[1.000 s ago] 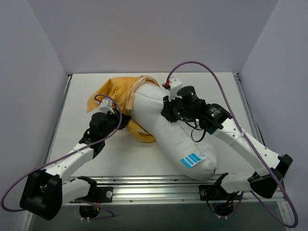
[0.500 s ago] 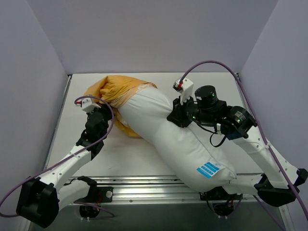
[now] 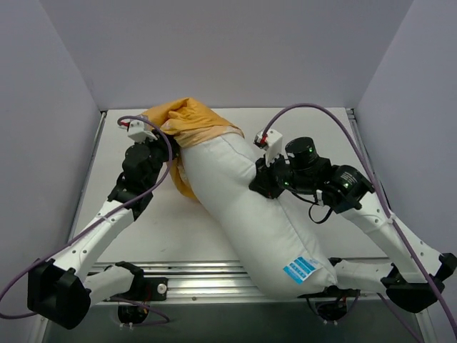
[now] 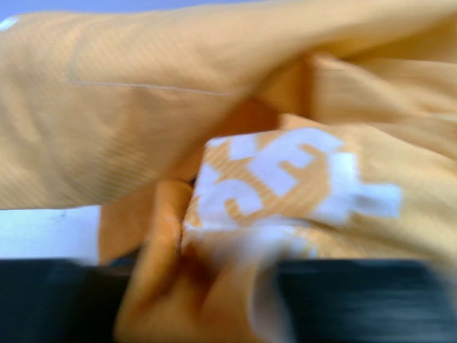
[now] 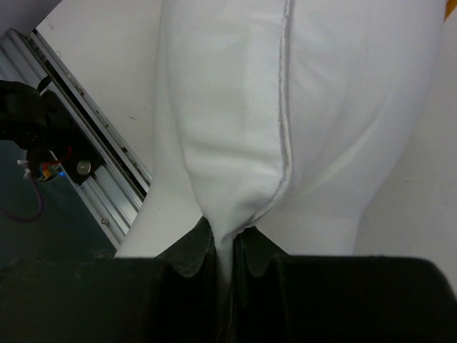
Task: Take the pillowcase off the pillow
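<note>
The white pillow lies diagonally across the table, its blue tag near the front rail. Its far end is still inside the orange pillowcase, bunched at the back left. My left gripper is partly open at a fold of the pillowcase; orange cloth with white lettering fills the blurred left wrist view. My right gripper is shut on a pinch of the pillow's seamed edge at its right side.
The white table is walled on three sides. A metal rail runs along the near edge, also seen in the right wrist view. Purple cables loop above both arms.
My left gripper moved toward the back left with the pillowcase, sliding it farther off. My right gripper moved a little right and toward the front with the pillow; more white pillow is now bare.
</note>
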Tool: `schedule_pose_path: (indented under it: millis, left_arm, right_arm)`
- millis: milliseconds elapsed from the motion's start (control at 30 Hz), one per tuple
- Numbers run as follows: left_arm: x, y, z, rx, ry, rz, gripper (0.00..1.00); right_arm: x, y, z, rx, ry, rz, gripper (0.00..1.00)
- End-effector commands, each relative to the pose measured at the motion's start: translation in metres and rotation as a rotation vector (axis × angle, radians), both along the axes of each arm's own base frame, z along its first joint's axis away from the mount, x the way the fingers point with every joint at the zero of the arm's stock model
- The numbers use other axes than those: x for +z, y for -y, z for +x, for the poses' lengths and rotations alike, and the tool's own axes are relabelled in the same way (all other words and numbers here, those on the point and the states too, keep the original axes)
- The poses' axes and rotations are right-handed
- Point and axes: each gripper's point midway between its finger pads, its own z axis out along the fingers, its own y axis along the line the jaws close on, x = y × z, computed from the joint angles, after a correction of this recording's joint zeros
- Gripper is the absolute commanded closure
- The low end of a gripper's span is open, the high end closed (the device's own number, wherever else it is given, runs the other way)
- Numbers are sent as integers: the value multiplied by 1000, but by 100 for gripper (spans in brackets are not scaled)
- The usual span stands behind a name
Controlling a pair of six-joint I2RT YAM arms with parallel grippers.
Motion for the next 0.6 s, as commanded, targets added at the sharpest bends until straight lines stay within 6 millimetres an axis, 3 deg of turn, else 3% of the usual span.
schedule_pose_path:
  millis: [0,100,200,333,400,433,567]
  left_arm:
    - [60,47,-37,-272,112,-19,57]
    - [52,49,-64,-331,68,40,31]
    - [41,38,-91,-359,0,109,18]
    - [34,30,-120,-432,-66,215,11]
    - [41,27,-121,-441,-62,286,11]
    - [31,23,-117,-427,-110,324,11]
    - [41,20,-96,-397,-129,415,11]
  right_arm:
    - [14,-33,21,49,65,105,100]
    - [1,-46,32,60,43,95,100]
    - [4,-52,37,62,48,107,100]
    - [3,-58,42,65,44,113,100]
    - [1,-61,40,81,38,115,100]
    - [0,-63,40,86,31,113,100]
    - [-2,-64,37,99,22,109,100]
